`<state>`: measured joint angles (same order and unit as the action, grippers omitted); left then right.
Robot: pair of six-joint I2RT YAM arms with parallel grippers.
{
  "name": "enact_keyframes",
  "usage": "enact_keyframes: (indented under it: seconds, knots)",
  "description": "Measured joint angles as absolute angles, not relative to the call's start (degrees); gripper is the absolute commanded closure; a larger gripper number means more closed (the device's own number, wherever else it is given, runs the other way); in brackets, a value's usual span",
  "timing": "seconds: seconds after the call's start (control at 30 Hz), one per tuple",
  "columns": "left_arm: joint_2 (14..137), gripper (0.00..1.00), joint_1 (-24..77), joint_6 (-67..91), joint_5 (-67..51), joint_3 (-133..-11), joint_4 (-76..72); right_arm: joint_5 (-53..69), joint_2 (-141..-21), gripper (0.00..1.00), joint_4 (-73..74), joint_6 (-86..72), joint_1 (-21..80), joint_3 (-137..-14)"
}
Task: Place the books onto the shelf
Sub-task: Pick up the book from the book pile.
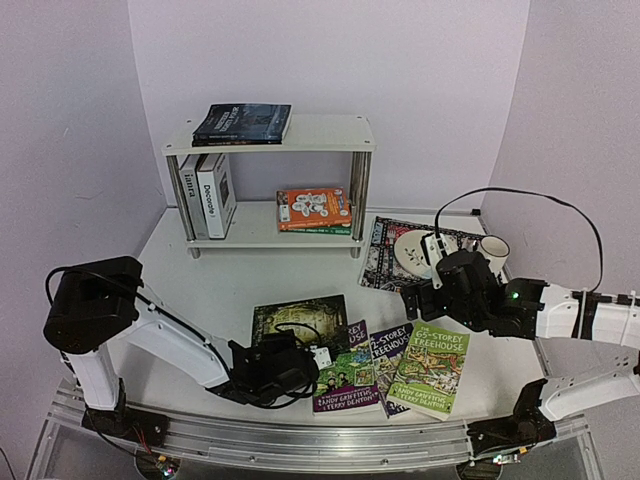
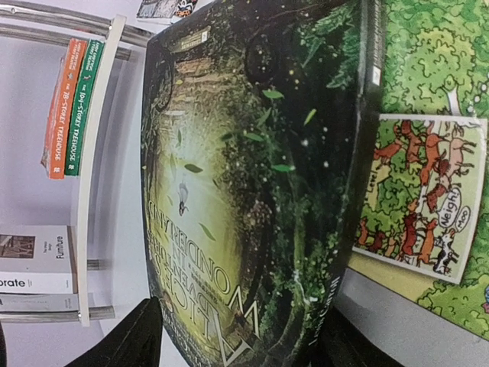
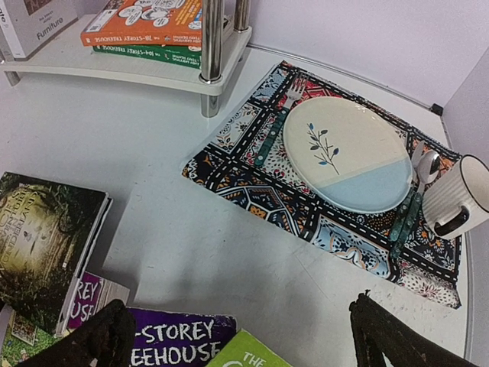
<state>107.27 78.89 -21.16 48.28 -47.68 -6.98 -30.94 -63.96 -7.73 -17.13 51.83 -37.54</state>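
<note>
A dark green hardback point(image 1: 300, 320) lies at the front of the table, its right edge over a purple Treehouse paperback point(image 1: 345, 382). My left gripper point(image 1: 298, 362) has a finger point(image 2: 141, 336) against each side of the hardback's point(image 2: 244, 176) near end. Beside it lie a dark blue point(image 1: 388, 350) and a green point(image 1: 430, 370) paperback. My right gripper point(image 1: 415, 298) hangs open over bare table point(image 3: 241, 336), holding nothing. The white shelf point(image 1: 330, 132) carries a dark book point(image 1: 243, 122) on top, two white hardbacks point(image 1: 207, 192) upright below and an orange and green pair point(image 1: 313, 207) lying flat.
A patterned mat point(image 1: 385, 262) with a plate point(image 3: 348, 153), cutlery and a white mug point(image 3: 466, 195) lies right of the shelf, close to the right arm. Chrome posts point(image 3: 212, 46) stand at the shelf corners. Walls close in behind and on both sides.
</note>
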Motion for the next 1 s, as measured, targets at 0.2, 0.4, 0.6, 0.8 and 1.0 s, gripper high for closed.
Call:
enact_keyframes:
  seconds: [0.2,0.4,0.6,0.8,1.0]
  knots:
    - [110.55,0.50,78.89,-21.80,49.90,-50.62,-6.50,-30.96,-63.83,0.02,-7.70,-16.93,51.83,-37.54]
    - [112.27,0.68,78.91,-22.57,51.35,-52.66,-6.13,-30.94,-62.53,0.02,-7.70,-16.97,51.83,-37.54]
    - [112.22,1.00,80.01,-25.12,57.37,-54.01,-6.20,-30.96,-61.31,0.02,-7.72,-16.97,51.83,-37.54]
    - [111.63,1.00,80.66,-26.78,61.02,-54.40,-5.71,-30.98,-61.19,0.02,-7.70,-16.97,51.83,-37.54]
    - [101.39,1.00,80.85,-27.28,58.68,-52.76,-4.00,-31.12,-61.00,0.02,-7.70,-16.97,51.83,-37.52]
